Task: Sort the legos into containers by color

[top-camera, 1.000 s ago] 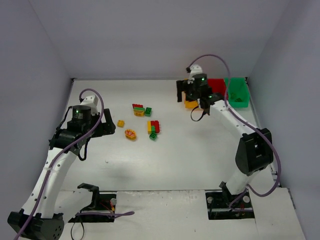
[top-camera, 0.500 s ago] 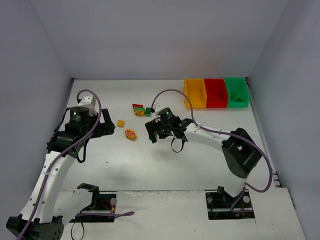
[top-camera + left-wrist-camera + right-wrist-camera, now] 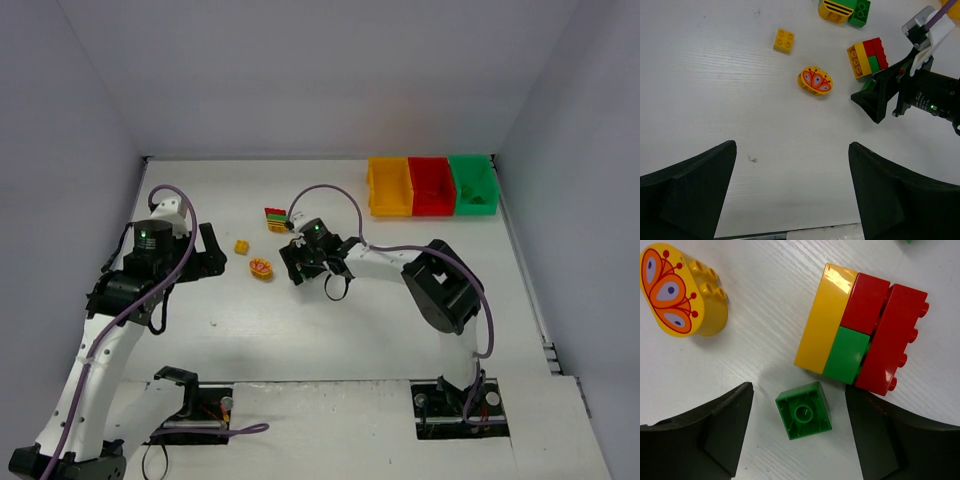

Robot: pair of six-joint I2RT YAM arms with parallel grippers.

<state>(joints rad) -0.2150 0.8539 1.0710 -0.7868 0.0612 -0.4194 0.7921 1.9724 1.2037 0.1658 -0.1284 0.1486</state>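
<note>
A small green lego [image 3: 804, 410] lies upside down on the table between the fingers of my right gripper [image 3: 799, 395]. The jaws stand open, with a gap on each side of it. Just beyond it lies a stack of yellow, red and green legos [image 3: 860, 347], and a yellow oval piece with a butterfly print [image 3: 682, 290] is to the left. From above, the right gripper [image 3: 300, 262] is low at mid-table. My left gripper [image 3: 792, 190] hangs open and empty above bare table, near a single yellow lego [image 3: 784, 40]. The three containers are yellow-orange [image 3: 389, 187], red [image 3: 432, 186] and green [image 3: 473, 185].
Another small pile of red, yellow and green legos [image 3: 277, 219] lies behind the right gripper. The containers stand in a row against the back wall at the right. White walls close the table at the back and on both sides.
My right arm has swung left from over the containers down to the legos at mid-table, and its jaws have narrowed around the green lego. The left arm shifted only slightly.
</note>
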